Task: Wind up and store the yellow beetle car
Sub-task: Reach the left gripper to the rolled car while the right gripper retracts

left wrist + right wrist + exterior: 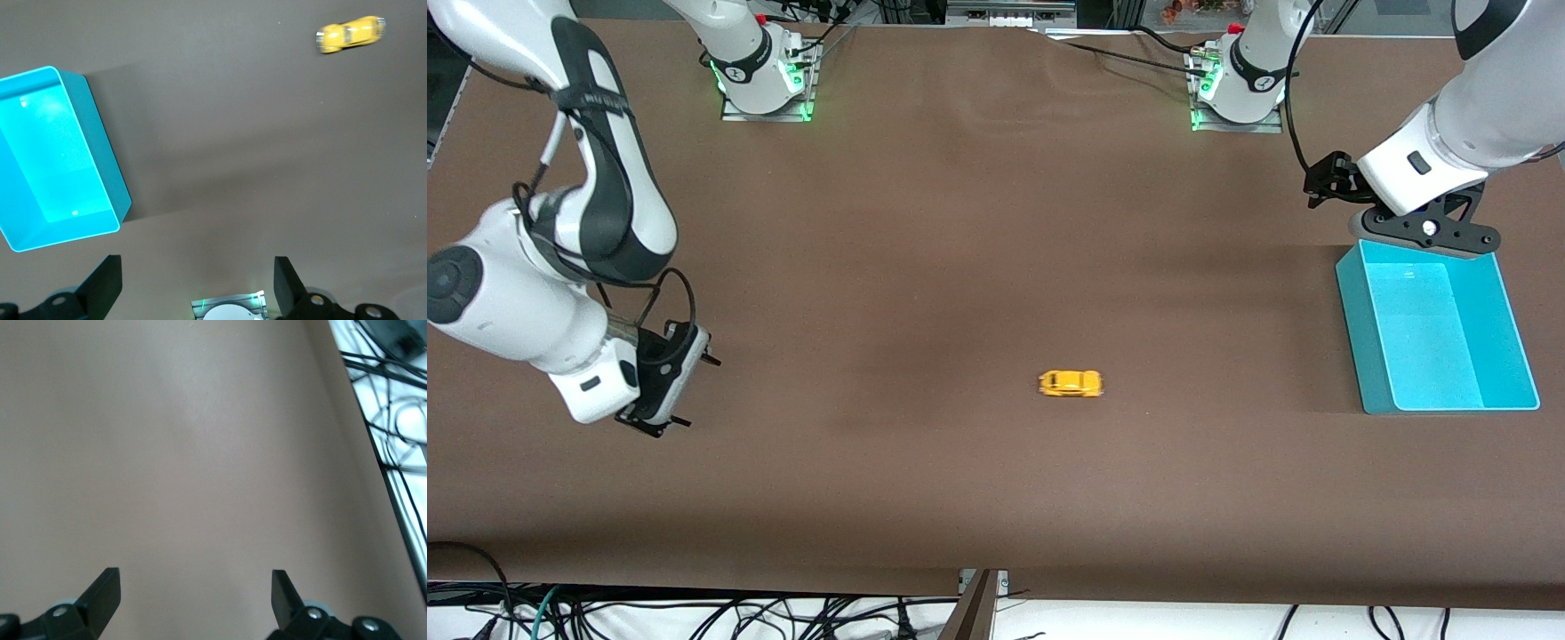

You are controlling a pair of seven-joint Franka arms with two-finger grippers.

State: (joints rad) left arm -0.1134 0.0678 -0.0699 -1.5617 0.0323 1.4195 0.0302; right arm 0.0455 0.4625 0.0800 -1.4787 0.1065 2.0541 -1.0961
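Note:
The yellow beetle car [1071, 383] stands on its wheels on the brown table, about midway between the arms; it also shows in the left wrist view [350, 33]. A teal bin [1438, 327] sits at the left arm's end of the table and looks empty; the left wrist view shows it too [57, 160]. My left gripper [1325, 184] is open and empty, up in the air over the table just past the bin's edge nearest the robots' bases. My right gripper [694, 387] is open and empty, over the table at the right arm's end, far from the car.
The table [925, 222] is covered with a brown cloth. Its front edge runs along the bottom of the front view, with cables [694, 618] on the floor below. The right wrist view shows the table edge and cables [393, 420] beside it.

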